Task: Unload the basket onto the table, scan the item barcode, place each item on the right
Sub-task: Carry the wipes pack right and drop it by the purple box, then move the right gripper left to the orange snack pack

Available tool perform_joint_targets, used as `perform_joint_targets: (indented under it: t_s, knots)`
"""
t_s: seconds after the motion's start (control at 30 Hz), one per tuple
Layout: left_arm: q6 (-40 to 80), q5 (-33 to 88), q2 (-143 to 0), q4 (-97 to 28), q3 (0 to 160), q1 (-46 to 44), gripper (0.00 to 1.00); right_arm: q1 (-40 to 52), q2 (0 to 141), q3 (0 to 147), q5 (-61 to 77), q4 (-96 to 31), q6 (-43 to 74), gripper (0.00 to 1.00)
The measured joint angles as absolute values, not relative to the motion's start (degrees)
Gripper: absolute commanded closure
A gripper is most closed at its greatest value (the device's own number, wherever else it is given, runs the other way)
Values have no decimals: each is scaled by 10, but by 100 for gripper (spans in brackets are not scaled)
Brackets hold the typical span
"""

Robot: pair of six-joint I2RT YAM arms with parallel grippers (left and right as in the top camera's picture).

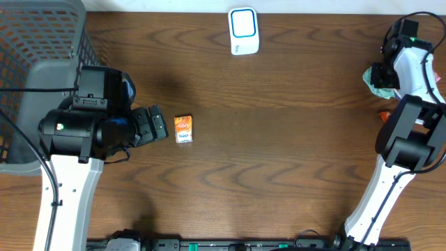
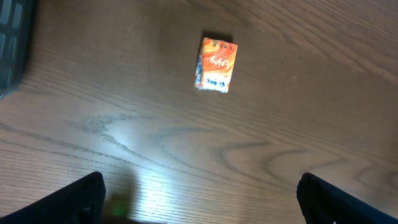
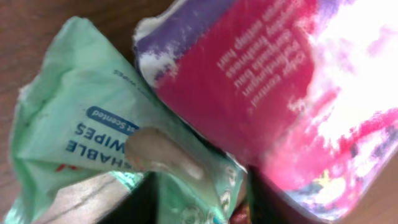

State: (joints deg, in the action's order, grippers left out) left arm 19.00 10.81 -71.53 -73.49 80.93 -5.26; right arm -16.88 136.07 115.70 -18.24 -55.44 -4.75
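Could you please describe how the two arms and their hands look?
Both arms have white tube-like links and bulky black rounded joints, each with a small green light. The left hand and right hand are black. Thin black cables run beside them.

A grey mesh basket stands at the left end of the brown wooden table, filling the upper corner of the overhead view. Near the right edge lies a pale green pack of wipes with blue lettering, touching a pink and purple package printed with white text. Just beside them a small orange-red thing shows, too small to tell what it is.
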Motion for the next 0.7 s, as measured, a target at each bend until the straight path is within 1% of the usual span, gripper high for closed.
perform_joint_targets:
  t_s: [0.03, 0.13, 0.17, 0.2, 0.23, 0.4, 0.5, 0.67, 0.7]
  knots:
    - [190, 108, -715, -735, 809, -53, 2, -167, 1360, 1164, -183, -561, -44, 39]
    - [190, 108, -715, -735, 809, -53, 2, -156, 1340, 1188, -177, -578, -23, 37]
    - [190, 108, -715, -735, 809, -53, 2, -151, 1329, 1194, -172, -580, -18, 27]
    - [190, 108, -715, -735, 809, -53, 2, -144, 1312, 1200, -160, -581, -6, 23]
    - [190, 108, -715, -735, 809, -53, 2, -138, 1294, 1203, -147, -582, 1, 1]
    - [190, 108, -715, -735, 809, -53, 2, -101, 1189, 1221, -49, -599, 26, 1]
    - [190, 108, -715, -735, 809, -53, 2, -78, 1145, 1230, 34, -621, 35, 1]
    - [190, 108, -715, -735, 809, -53, 2, -30, 1136, 1232, 207, -669, 42, 1]
    - [190, 108, -715, -735, 809, -53, 2, -22, 1139, 1232, 222, -672, 42, 1]
